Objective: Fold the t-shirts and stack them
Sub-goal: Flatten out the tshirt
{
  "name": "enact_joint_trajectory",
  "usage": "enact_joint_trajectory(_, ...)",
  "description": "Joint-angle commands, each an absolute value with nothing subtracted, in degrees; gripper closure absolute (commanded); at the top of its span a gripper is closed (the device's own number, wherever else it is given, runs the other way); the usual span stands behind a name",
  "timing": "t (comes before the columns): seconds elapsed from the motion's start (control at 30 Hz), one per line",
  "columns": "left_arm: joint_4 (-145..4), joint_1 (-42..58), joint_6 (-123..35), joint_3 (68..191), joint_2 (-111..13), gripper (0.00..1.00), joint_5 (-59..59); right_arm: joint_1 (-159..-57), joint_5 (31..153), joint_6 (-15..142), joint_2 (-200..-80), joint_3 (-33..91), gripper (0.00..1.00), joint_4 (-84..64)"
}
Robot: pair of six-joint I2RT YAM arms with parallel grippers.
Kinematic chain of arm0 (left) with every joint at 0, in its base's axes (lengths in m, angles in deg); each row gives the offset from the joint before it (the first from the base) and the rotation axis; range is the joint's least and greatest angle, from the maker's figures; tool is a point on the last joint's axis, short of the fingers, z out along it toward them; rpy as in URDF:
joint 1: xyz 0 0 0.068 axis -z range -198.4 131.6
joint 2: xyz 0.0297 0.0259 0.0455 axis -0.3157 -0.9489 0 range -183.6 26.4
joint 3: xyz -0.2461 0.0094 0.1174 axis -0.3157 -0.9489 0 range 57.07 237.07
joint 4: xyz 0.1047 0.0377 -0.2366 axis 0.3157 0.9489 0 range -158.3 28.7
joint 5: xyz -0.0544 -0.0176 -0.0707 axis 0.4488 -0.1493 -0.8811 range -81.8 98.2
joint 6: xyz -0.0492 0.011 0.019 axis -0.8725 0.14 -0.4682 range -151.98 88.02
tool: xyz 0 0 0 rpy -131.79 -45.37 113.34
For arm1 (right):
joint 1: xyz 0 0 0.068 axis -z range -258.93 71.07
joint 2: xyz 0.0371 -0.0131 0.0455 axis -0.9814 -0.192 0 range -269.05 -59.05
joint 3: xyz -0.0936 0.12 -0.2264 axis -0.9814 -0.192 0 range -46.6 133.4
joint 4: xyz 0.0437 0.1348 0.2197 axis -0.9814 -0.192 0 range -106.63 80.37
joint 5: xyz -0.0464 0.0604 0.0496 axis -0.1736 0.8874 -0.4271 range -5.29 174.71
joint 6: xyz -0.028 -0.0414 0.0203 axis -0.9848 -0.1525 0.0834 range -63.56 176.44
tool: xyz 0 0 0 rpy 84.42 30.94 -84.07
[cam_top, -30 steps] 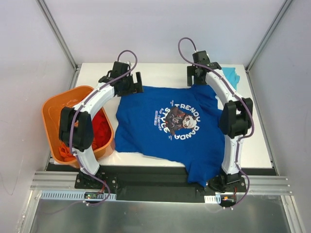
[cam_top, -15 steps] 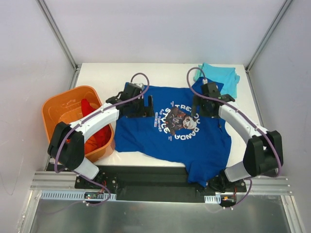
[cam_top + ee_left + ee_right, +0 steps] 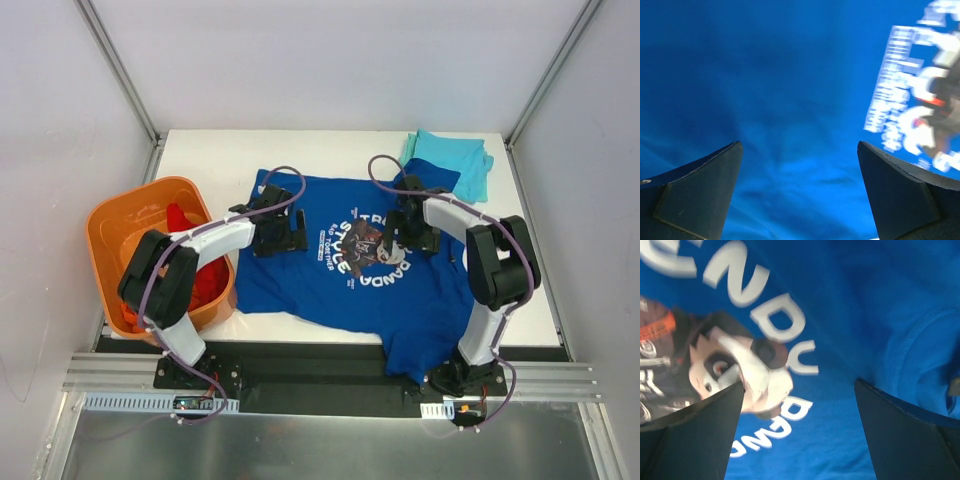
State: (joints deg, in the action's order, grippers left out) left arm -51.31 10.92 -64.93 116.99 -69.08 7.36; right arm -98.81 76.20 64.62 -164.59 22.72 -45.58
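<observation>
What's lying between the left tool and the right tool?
The chest graphic of the blue t-shirt, seen in the top view between left tool and right tool.

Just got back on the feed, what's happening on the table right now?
Both arms are over the blue t-shirt, spread flat with its graphic up. The left tool and right tool are open close above the chest, holding nothing. A teal t-shirt lies folded at the far right corner; a red t-shirt is in the orange tub.
</observation>
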Motion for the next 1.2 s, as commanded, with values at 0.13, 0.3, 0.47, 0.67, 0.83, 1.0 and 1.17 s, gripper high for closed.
enact_joint_trajectory(0.13,-51.43,7.61,-63.97,123.24,-78.71,0.01,6.53,-93.96,75.83,62.15,-173.39,34.34,0.03,-49.79)
enact_joint_trajectory(0.3,-51.43,5.78,-63.45,126.93,-83.62,0.01,4.95,-91.24,77.15,59.08,-178.84,44.44,0.03,-53.22)
enact_joint_trajectory(0.47,-51.34,3.4,-62.22,132.91,-88.54,0.01,2.4,-88.78,77.94,53.29,-183.41,53.23,0.03,-54.54)
enact_joint_trajectory(0.67,-51.34,3.13,-59.14,141.08,-92.34,0.01,-0.94,-88.42,77.68,46.87,-184.74,60.45,0.03,-55.33)
enact_joint_trajectory(0.83,-51.16,3.22,-58.35,142.33,-87.87,0.01,-1.73,-89.73,78.29,43.17,-176.33,56.25,0.03,-53.76)
enact_joint_trajectory(1.0,-51.25,5.5,-60.36,134.18,-76.01,0.01,1.42,-93.25,76.1,49.91,-164.28,45.01,0.03,-53.22)
enact_joint_trajectory(1.17,-51.34,9.37,-63.0,124.76,-64.58,0.01,5.29,-94.66,80.03,66.18,-147.85,20.19,0.03,-51.91)
